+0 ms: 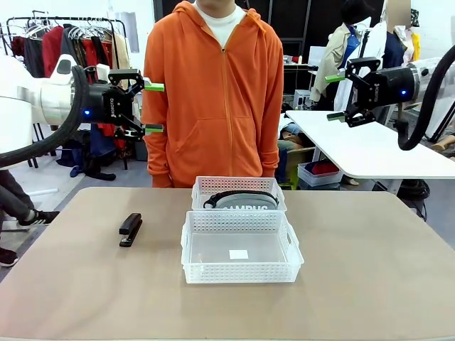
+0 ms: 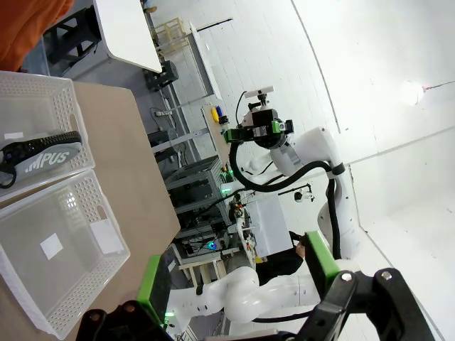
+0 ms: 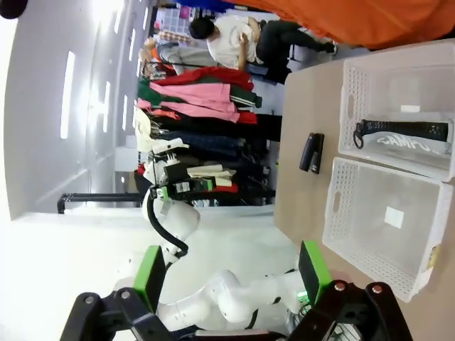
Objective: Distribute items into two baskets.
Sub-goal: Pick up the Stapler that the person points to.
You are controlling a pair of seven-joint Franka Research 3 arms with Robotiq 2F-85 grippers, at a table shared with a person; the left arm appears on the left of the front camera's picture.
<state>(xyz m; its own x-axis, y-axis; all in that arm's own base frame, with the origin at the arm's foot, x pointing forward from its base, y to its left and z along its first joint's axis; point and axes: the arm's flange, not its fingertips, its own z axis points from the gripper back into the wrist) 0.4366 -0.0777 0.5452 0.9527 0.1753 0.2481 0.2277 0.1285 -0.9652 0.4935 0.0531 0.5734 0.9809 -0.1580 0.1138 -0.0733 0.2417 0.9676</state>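
**Pouch in the far basket, stapler on the table**

The small black stapler point(image 1: 130, 229) lies flat on the brown table point(image 1: 370, 270), to the left of the two white baskets and not touching them. Its long side runs from the robot's side toward the person point(image 1: 213, 92) in the orange hoodie.

The near basket point(image 1: 242, 272) has a little white sticker on its floor. The far basket point(image 1: 213, 185) sits just behind it. I cannot tell if they touch. The grey pouch point(image 1: 245, 201) lies flat in the far basket. Its long side goes from left to right, and so do its white letters. Its black strap curves along the far edge.

The left gripper point(image 1: 153, 108) is up in the air, well above the table, with its green fingers spread apart and nothing between them. The right gripper point(image 1: 335, 98) is also up high, with its fingers spread wide and holding nothing.
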